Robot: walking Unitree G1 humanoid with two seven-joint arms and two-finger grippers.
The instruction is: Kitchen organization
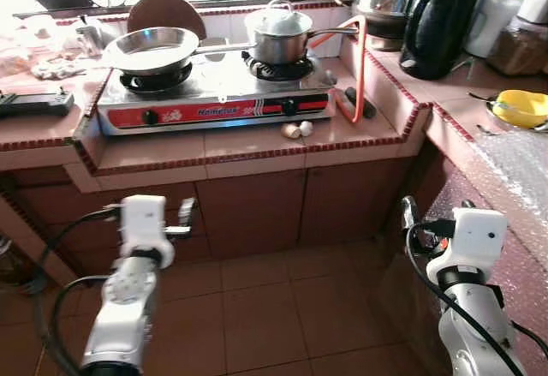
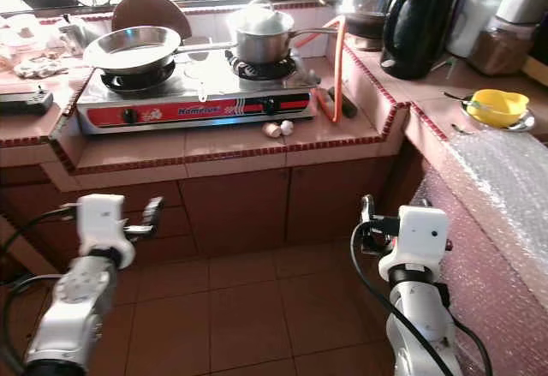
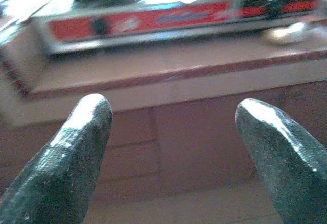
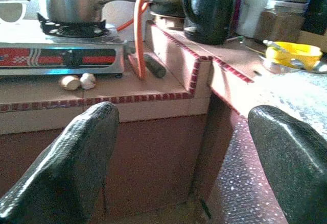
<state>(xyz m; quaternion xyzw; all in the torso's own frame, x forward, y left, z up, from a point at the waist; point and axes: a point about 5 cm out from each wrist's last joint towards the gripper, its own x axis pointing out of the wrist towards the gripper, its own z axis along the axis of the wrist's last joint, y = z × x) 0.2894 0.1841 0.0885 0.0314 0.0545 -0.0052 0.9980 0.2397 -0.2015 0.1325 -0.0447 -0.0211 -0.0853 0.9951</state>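
Both arms ride in front of the cabinet doors, level with or just above the tiled counter [image 1: 257, 149], likely just arriving, nothing handled yet. Left gripper [image 3: 171, 132] has its jaws spread wide and empty, aimed nearly level toward the counter's front; right gripper [image 4: 181, 152] likewise wide apart and empty. Gas stove [image 1: 214, 93] sits mid-counter, frying pan [image 1: 152, 49] on its left burner, lidded saucepan [image 1: 278, 33] on the right. Two garlic bulbs [image 1: 299, 129] lie loose just beside the stove's front right corner, near the counter edge. Black kettle [image 1: 441, 20] and yellow bowl [image 1: 521, 106] sit on the raised right-hand counter. The floor between the arms is open.
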